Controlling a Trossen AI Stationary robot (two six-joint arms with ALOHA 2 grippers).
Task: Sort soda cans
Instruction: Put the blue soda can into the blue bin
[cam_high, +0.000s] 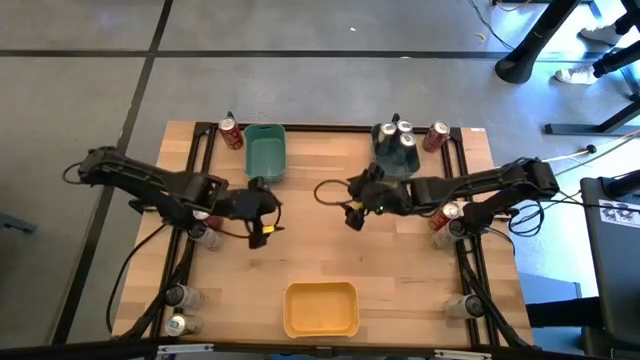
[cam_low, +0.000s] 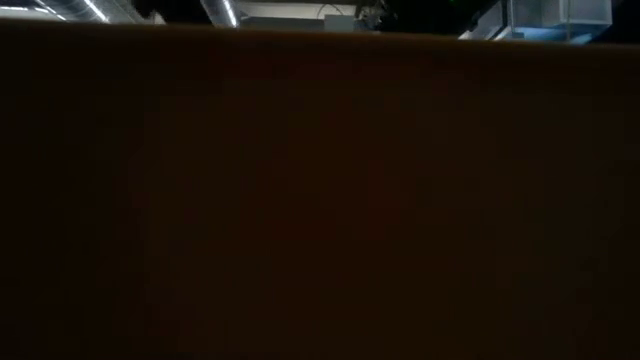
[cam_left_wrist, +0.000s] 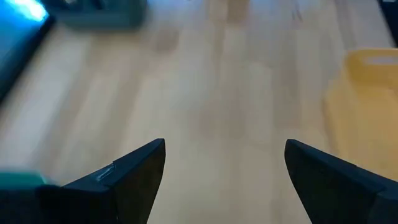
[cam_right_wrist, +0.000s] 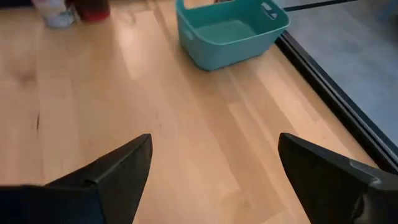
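Note:
Soda cans stand upright on their bases around the wooden table (cam_high: 330, 250): red ones at the far edge (cam_high: 232, 133) (cam_high: 436, 137), a red one (cam_high: 446, 213) on the right, and silver ones on the left (cam_high: 205, 232) and at the near corners (cam_high: 180, 296) (cam_high: 455, 305). Three silver cans (cam_high: 397, 135) stand in the grey bin (cam_high: 385, 160). My left gripper (cam_high: 262, 228) (cam_left_wrist: 224, 149) hangs open over bare wood left of centre. My right gripper (cam_high: 352, 210) (cam_right_wrist: 214, 143) hangs open right of centre. Nothing is between either pair of fingers.
A teal bin (cam_high: 265, 152) (cam_right_wrist: 230, 31) stands at the far left of centre with nothing visible inside. A yellow bin (cam_high: 321, 308) (cam_left_wrist: 367, 106) stands at the near edge. Bare wood lies between the two grippers. A dark surface fills the low view.

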